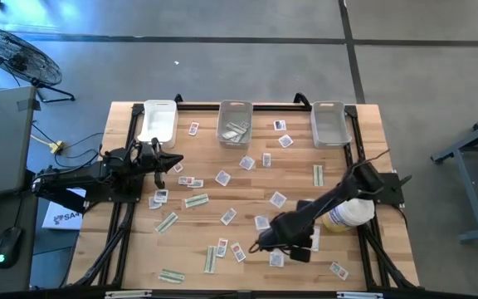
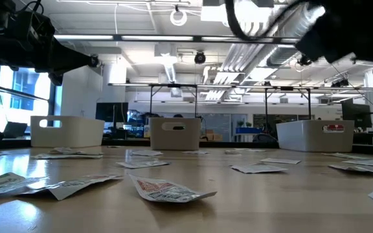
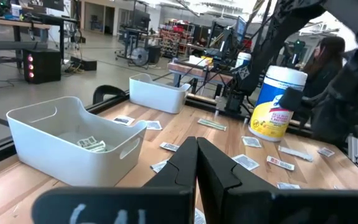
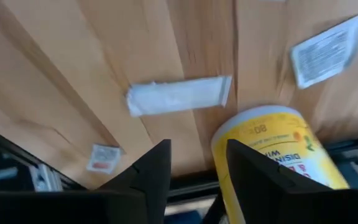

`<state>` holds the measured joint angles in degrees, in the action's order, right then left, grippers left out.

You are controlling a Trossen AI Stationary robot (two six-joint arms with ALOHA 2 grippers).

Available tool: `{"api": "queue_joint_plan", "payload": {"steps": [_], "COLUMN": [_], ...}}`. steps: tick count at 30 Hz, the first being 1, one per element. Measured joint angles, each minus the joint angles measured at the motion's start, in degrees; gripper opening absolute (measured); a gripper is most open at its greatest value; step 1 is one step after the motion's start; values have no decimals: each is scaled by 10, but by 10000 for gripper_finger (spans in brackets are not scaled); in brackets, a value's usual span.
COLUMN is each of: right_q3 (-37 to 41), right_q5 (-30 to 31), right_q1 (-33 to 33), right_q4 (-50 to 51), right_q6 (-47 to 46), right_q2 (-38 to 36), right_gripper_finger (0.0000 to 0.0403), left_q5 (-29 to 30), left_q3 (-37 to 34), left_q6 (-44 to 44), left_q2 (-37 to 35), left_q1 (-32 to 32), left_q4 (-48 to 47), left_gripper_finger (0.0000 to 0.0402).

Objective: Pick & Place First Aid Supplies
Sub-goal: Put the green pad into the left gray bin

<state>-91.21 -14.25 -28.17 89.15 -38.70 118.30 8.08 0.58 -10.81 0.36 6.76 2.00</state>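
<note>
Hovering near the table's left edge, the left gripper (image 1: 175, 158) keeps its fingers clenched on nothing, short of the bins. First aid packets (image 1: 196, 200) lie scattered across the wooden table (image 1: 297, 174). Right of centre, the right gripper (image 1: 310, 230) hangs with fingers parted and empty, beside the yellow-and-white tub (image 1: 346, 215).

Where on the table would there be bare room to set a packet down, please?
Bare wood lies between the white bin and the middle bin, and along the front edge right of the green strip. The packets crowd the table's middle, around the right pincer.
</note>
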Motion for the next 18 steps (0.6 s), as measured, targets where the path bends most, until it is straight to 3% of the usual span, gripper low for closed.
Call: {"api": "queue_joint_plan", "payload": {"steps": [4, 9, 18], "right_q3": [73, 142, 187], "right_q5": [-33, -30, -29], "right_q1": [21, 44, 54], "right_q4": [-41, -83, -144], "right_q6": [24, 62, 87], "right_q2": [-6, -8, -9], "right_gripper_finger": [141, 131, 118], "left_q5": [0, 0, 0], "left_q3": [0, 0, 0], "left_q6": [0, 0, 0], "left_q2": [0, 0, 0], "left_q1": [0, 0, 0], "left_q4": [0, 0, 0], "left_gripper_finger": [1, 1, 1]}}
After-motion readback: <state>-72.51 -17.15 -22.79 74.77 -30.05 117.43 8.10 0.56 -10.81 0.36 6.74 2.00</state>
